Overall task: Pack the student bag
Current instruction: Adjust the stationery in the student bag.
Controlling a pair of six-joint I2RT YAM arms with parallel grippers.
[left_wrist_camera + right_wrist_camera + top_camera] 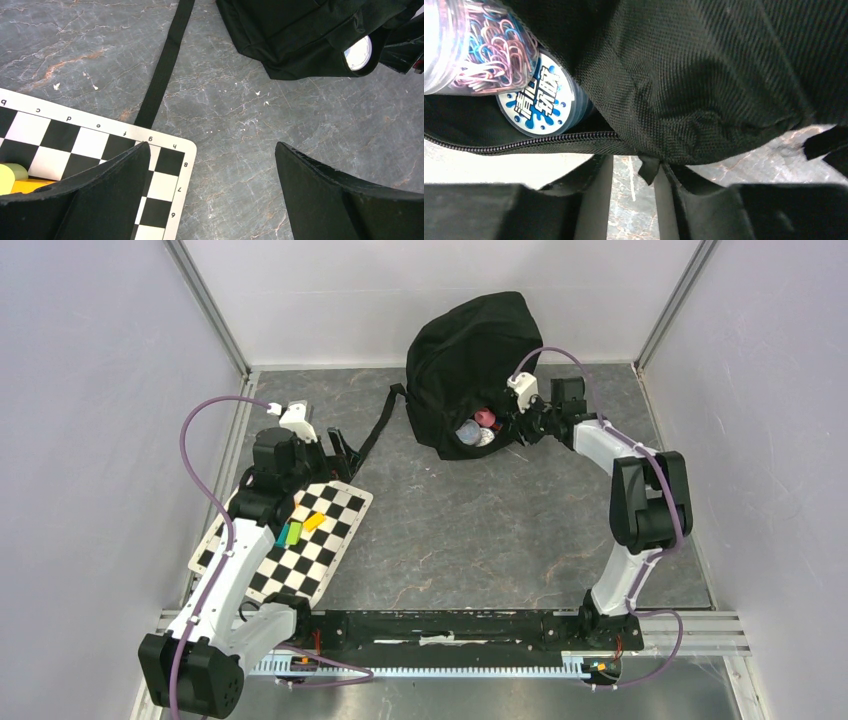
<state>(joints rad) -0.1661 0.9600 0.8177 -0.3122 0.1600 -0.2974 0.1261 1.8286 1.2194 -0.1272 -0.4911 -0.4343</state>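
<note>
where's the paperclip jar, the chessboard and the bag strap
paperclip jar (474,45), right wrist view, on its clear side wall
chessboard (318,552), top external view, on bare squares near its middle
bag strap (164,65), left wrist view, midway along the strap

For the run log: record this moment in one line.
left hand open at chessboard corner | right hand at backpack zipper, grip unclear | paperclip jar inside

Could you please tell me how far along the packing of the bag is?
Done: a jar of paper clips and a round blue tin lie inside the student bag. In hand: the right pincer sits at the bag's open zipper, beside a small fabric tab; whether it grips it is unclear. Left, probably: coloured blocks lie on the chessboard near the open, empty left pincer, and the bag is unzipped.
</note>
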